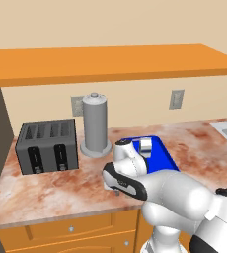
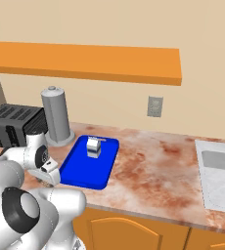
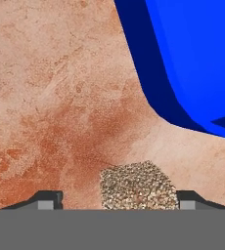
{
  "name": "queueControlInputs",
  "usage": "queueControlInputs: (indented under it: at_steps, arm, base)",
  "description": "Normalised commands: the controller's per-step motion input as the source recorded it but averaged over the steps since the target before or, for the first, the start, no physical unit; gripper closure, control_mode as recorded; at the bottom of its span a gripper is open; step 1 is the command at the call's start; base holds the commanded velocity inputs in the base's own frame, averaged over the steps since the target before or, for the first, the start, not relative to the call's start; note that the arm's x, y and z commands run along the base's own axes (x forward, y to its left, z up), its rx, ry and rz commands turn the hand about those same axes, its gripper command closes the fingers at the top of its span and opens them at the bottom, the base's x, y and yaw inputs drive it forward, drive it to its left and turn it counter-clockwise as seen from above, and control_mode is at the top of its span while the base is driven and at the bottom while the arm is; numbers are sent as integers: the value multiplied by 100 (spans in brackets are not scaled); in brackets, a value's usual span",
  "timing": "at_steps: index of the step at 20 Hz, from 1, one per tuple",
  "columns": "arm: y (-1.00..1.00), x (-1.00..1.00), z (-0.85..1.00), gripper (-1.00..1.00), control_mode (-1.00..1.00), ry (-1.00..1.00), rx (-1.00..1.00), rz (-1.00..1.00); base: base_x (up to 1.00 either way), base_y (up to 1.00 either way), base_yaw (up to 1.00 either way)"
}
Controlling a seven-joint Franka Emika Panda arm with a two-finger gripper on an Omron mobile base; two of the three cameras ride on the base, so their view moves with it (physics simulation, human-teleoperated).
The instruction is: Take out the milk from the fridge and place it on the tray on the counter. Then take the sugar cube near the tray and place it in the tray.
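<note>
Milk [image 1: 145, 146] stands upright in the blue tray [image 1: 164, 157] on the counter [image 1: 46, 185], toward the tray's far end, as seen in the left base view. A toaster [image 1: 48, 146] sits at far left on the counter, with a grey cylinder [image 1: 95, 125] just to its right and beside the tray's far left corner. An orange shelf [image 1: 105, 62] runs along the wall above, and two outlets [image 1: 176, 99] are set in the wall below it. The arm reaches low over the counter at the tray's near left corner; the hand covers the fingers, so the jaw state cannot be read here.

Right base view: the carton [image 2: 93, 146] stands in the far half of the tray [image 2: 85, 173], well clear of the rim. The cylinder [image 2: 56, 116] is just beyond the tray's far left corner, with the toaster [image 2: 11, 122] to its left. A sink [image 2: 221, 176] is set in the counter [image 2: 153, 166] at far right. The wrist sits close to the tray's left edge.

Hand view: the sugar cube [image 3: 136, 186] rests on the counter [image 3: 56, 97] between the two fingertips [image 3: 48, 200] of the gripper [image 3: 118, 200]. The jaws stand apart, one on each side of the cube, with a clear gap on one side and a narrow one on the other; they are not clamped on it. The tray's rounded corner [image 3: 183, 63] lies near the cube but apart from it.
</note>
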Motion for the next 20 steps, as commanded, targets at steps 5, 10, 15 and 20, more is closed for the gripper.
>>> queueControlInputs:
  at_steps: [5, 10, 15, 20]
  arm:
    - [-7, 3, 0, 100, -100, 0, 0, 0]
    - [-8, 4, -2, 100, -100, 0, 0, 0]
    - [0, -58, 34, 100, -100, -8, 0, 0]
    - [-7, -51, 94, 100, -100, -16, 0, 0]
  base:
    - [0, 0, 0]
    - [0, 0, 0]
    - [0, 0, 0]
    - [0, 0, 0]
